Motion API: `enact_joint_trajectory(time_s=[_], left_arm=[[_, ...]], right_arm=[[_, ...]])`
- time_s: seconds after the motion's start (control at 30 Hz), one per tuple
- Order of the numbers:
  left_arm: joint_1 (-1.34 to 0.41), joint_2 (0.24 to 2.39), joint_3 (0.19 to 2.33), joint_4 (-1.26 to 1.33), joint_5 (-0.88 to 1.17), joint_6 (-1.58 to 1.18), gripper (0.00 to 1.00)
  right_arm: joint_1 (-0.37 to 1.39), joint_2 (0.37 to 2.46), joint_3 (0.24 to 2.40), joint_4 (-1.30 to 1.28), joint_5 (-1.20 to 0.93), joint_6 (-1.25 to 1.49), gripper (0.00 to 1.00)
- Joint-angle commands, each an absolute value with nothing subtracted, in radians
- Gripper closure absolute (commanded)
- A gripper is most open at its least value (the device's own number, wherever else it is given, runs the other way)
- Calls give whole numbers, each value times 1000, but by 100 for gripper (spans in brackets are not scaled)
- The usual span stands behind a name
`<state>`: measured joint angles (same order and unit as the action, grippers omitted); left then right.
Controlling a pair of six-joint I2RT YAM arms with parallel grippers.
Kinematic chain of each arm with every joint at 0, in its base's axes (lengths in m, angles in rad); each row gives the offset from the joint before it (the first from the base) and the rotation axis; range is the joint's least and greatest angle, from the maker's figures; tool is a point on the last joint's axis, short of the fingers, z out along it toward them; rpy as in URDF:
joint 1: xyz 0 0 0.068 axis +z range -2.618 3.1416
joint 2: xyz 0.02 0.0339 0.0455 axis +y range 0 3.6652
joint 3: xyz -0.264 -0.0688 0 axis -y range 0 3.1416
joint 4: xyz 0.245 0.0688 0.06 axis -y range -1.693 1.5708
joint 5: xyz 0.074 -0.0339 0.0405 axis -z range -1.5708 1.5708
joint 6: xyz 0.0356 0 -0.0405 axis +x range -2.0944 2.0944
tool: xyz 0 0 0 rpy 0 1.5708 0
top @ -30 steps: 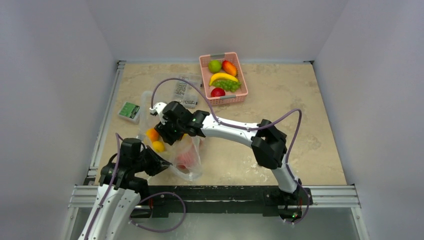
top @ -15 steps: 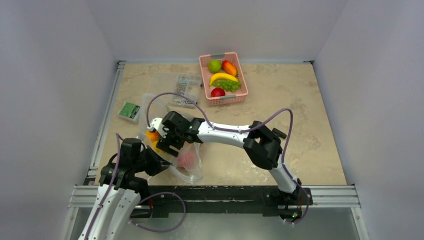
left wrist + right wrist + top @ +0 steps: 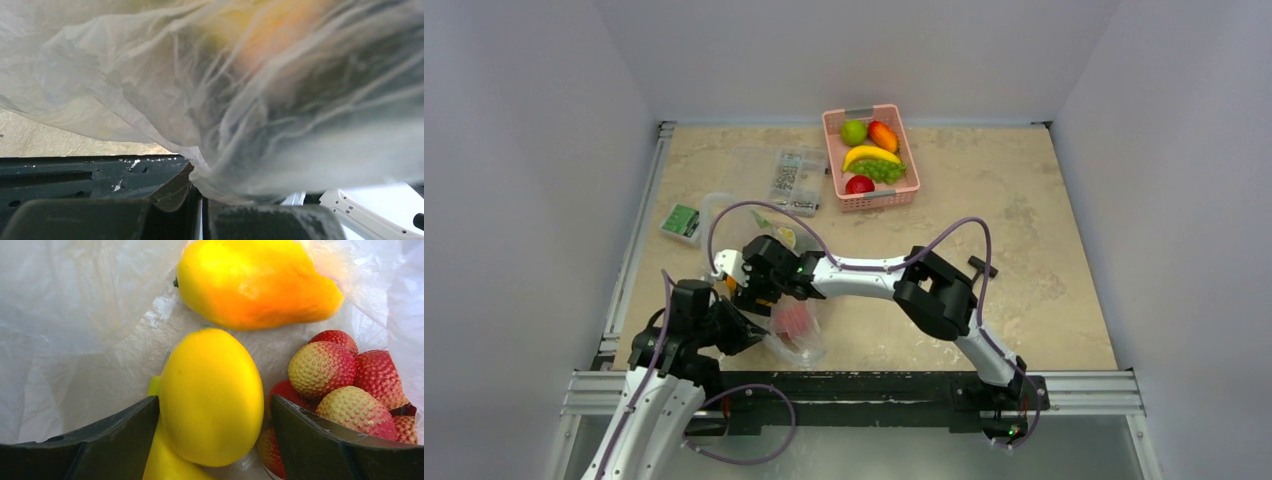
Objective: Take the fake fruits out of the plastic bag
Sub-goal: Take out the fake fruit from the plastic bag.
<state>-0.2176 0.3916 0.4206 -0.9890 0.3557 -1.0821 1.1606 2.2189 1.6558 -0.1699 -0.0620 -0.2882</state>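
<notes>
Between the spread fingers of the right gripper (image 3: pixel 215 412), deep inside the plastic bag (image 3: pixel 75 320), sits a smooth yellow fruit (image 3: pixel 210 390). The jaws stand wide, one pad at or almost at the fruit's side and the other just clear of it, so nothing is gripped yet.

The main risk, as I judge it, is the fruit's glossy, rounded skin: an off-centre close could squirt it forward. The fingers could also pinch bag film along with it and drag the bag up.

Just beyond the fingertips lies an orange-yellow mango-like fruit (image 3: pixel 255 282). Outside one finger is a cluster of bumpy red fruits (image 3: pixel 325 367).

The left gripper (image 3: pixel 200 205) is clamped tight on a gathered fold of the bag. If that fold slips, the mouth could collapse over the fruit.
</notes>
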Motion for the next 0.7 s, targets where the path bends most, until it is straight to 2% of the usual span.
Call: enact_joint_trajectory(time_s=[0.0,0.1,0.37,0.43,0.6,0.67], left_arm=[[-221,360,461,-1007,357,-1087,100],[-221,339,494,-1043,328,-1079,100],[-221,340,441,-1031,342,-1081,100],[-221,330,437,-1047,329,-1087,100],[-221,300,458,-1120,260,-1085,100],[-221,299,456,-1142,239,-1085,100]], right_arm=[[1164,2234,1622,-182,-45,-315,17],[1164,2229,1597,-164,-25,-316,17],[1161,2247,1607,-109,-41,-236,40],[1156,2237,1600,-79,-6,-206,50],[1124,2153,1556,-10,116,-119,84],[1112,2107,1522,50,150,-95,90]])
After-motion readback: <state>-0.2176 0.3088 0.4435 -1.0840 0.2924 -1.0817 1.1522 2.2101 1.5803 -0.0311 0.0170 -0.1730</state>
